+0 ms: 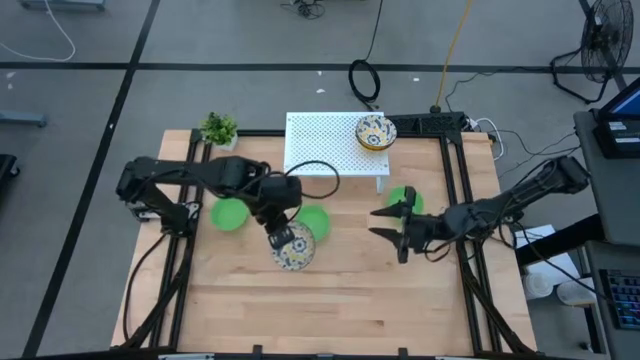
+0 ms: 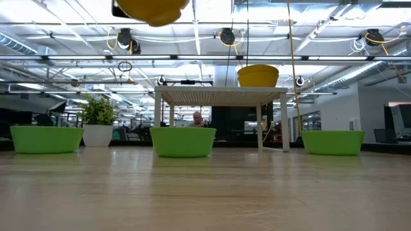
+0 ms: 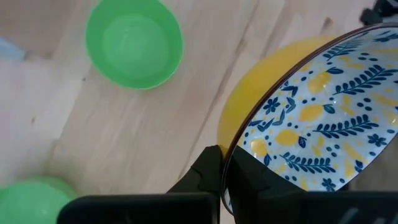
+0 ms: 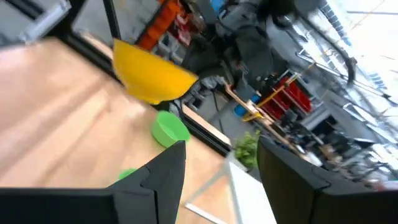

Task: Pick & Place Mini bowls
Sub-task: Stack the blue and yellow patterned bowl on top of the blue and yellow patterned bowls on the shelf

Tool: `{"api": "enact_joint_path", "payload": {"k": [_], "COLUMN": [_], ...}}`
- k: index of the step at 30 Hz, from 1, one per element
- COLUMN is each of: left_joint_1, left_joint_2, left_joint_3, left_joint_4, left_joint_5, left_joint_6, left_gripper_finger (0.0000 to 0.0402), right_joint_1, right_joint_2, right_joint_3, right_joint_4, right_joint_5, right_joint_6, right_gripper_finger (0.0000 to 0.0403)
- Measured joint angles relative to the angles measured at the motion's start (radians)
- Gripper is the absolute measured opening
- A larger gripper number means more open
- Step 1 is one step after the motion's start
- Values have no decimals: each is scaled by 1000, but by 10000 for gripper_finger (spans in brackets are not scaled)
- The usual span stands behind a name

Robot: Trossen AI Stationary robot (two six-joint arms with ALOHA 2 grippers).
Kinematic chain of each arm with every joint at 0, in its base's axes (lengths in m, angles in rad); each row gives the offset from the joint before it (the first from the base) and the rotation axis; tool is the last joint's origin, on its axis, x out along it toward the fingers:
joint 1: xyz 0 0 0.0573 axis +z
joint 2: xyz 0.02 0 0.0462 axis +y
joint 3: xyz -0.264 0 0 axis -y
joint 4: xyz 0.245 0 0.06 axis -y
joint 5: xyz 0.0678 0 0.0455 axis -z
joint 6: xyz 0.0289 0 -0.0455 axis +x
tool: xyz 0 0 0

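- No brand marks, labels or legible writing on any item in any view.
- Surface: pale wood-plank table (image 1: 330,290), dark frame rails along its edges; grey floor with cables around it.
- Room in the low view: open workshop, ceiling lights and pipes; a person (image 2: 196,119) sits far behind the table, under the rack.
- White perforated rack (image 1: 320,145) stands at the table's far edge; one yellow floral bowl on rack (image 1: 375,132) rests on its right end.
- Small potted plant (image 1: 218,129) at the far left corner of the table.
- Left gripper (image 1: 283,240) over the table centre, jaws clamped on the rim of the held yellow bowl (image 1: 292,248); the bowl is lifted clear of the table, blue-and-lemon pattern inside, tilted.
- Three green bowls on the wood: left green bowl (image 1: 229,214), middle green bowl (image 1: 315,221) just beside the held bowl, right green bowl (image 1: 402,199) near the rack's right leg.
- Right gripper (image 1: 392,222) hovers high right of centre, jaws apart, holding nothing, close to the right green bowl.
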Motion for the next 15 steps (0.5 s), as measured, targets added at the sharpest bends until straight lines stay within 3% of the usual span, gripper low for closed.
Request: {"api": "enact_joint_path", "payload": {"k": [5, 11, 15], "left_joint_1": [58, 109, 125], "left_joint_2": [54, 129, 167], "left_joint_3": [0, 0, 0], "left_joint_4": [37, 110, 98], "left_joint_5": [106, 214, 251], "left_joint_6": [138, 289, 356], "left_gripper_finger": [9, 9, 9], "right_joint_1": [39, 55, 59], "right_joint_2": [137, 370, 529], "right_joint_3": [313, 761, 942], "right_joint_4": [-366, -870, -1074], "right_joint_5": [107, 99, 33], "right_joint_6": [14, 115, 108], "right_gripper_finger": [185, 185, 185]}}
